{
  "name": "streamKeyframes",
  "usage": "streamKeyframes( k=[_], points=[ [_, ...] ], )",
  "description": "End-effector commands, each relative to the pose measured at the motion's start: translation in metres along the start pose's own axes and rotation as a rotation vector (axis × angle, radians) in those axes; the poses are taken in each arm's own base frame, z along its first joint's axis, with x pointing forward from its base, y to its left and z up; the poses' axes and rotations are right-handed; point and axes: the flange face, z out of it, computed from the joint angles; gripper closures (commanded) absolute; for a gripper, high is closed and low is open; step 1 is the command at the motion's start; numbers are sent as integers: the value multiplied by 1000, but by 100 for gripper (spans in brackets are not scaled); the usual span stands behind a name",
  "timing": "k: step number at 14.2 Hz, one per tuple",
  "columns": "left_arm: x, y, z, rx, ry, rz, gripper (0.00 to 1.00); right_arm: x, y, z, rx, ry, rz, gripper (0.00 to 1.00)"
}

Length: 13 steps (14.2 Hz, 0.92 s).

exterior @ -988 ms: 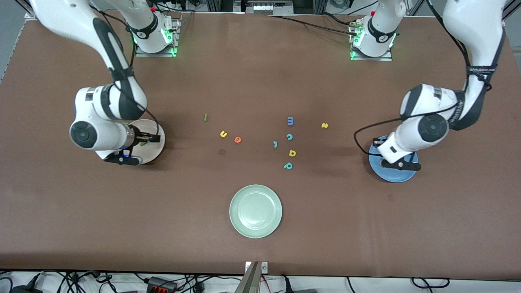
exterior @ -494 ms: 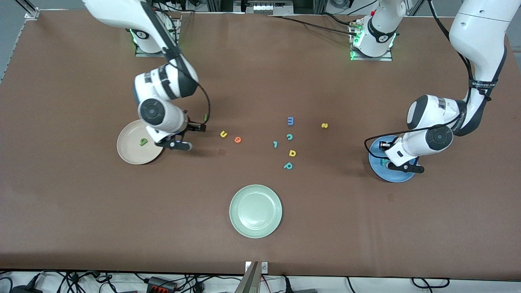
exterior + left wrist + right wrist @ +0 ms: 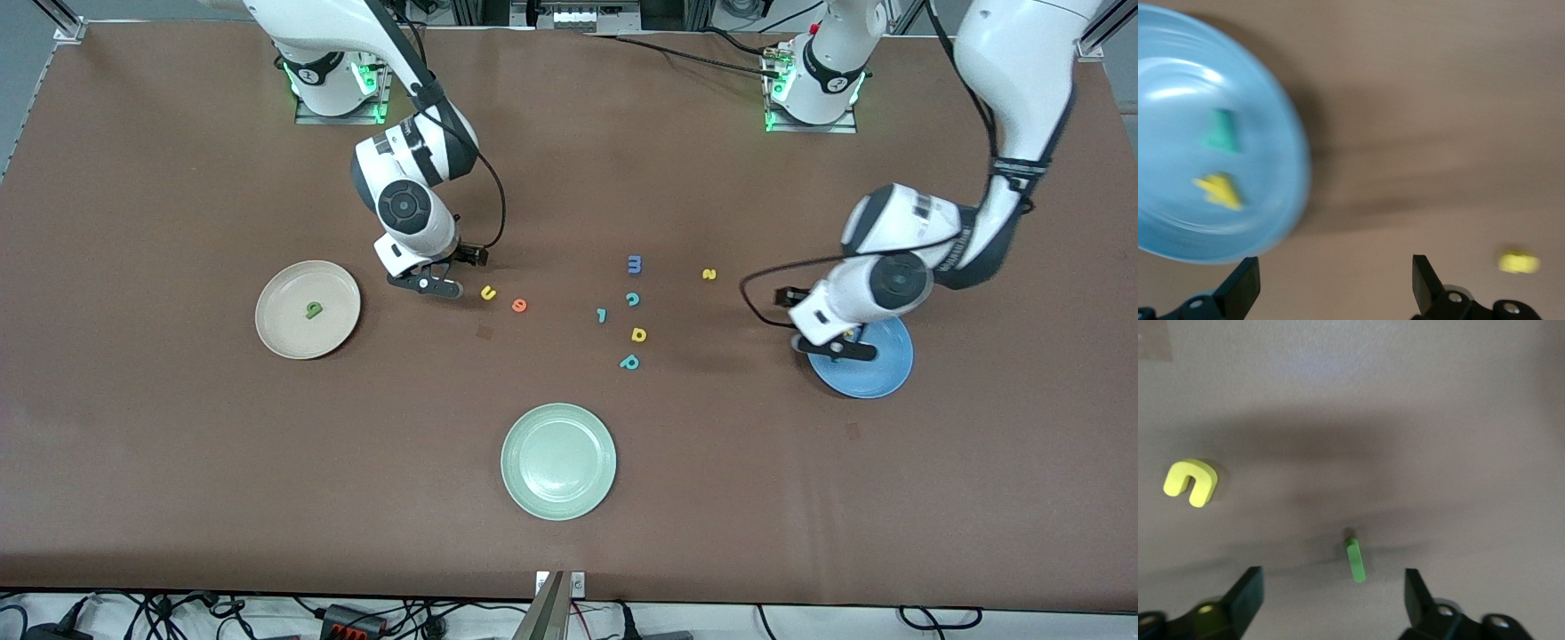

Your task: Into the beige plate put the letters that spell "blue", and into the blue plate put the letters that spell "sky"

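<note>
Right gripper (image 3: 449,267) is positioned over the brown counter (image 3: 178,462) just beside the yellow foam u (image 3: 488,292); fingers (image 3: 1248,590) are seen spread apart, nothing between them. The thin green foam l (image 3: 1355,560) is hidden by the arm in the front view and shown only in the right wrist view, lying flat under the gripper.

Left gripper (image 3: 822,342) is placed at the edge of the round bright blue plate (image 3: 876,369); fingers (image 3: 1245,287) apart, empty. Two blurred letters, one teal (image 3: 1222,131) and one yellow (image 3: 1218,190), are seen in that plate; shapes unreadable.

Green foam b (image 3: 313,309) is found in the round cream-beige plate (image 3: 280,333). Orange foam e (image 3: 519,306) and yellow foam s (image 3: 709,275) are left on the counter.
</note>
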Motion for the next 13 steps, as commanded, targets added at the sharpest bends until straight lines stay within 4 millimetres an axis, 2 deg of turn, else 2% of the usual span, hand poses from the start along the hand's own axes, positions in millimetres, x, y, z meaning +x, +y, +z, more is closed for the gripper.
streamKeyframes(
  k=[1,3,6,8,9,13],
  points=[
    [-34,57,15,11,17,-19,0,-4,7,16,13,21,21,16],
    [-43,74,28,-23,57,-10,0,-4,7,22,13,26,21,24],
    [-54,97,54,-88,102,15,1,-4,8,21,14,25,21,39],
    [-58,111,56,-84,103,30,4,-4,8,21,13,24,21,52],
    [-59,114,61,-88,93,26,5,-5,7,21,12,24,19,58],
    [-56,117,74,-78,106,21,8,-5,7,21,12,24,19,74]
  ],
)
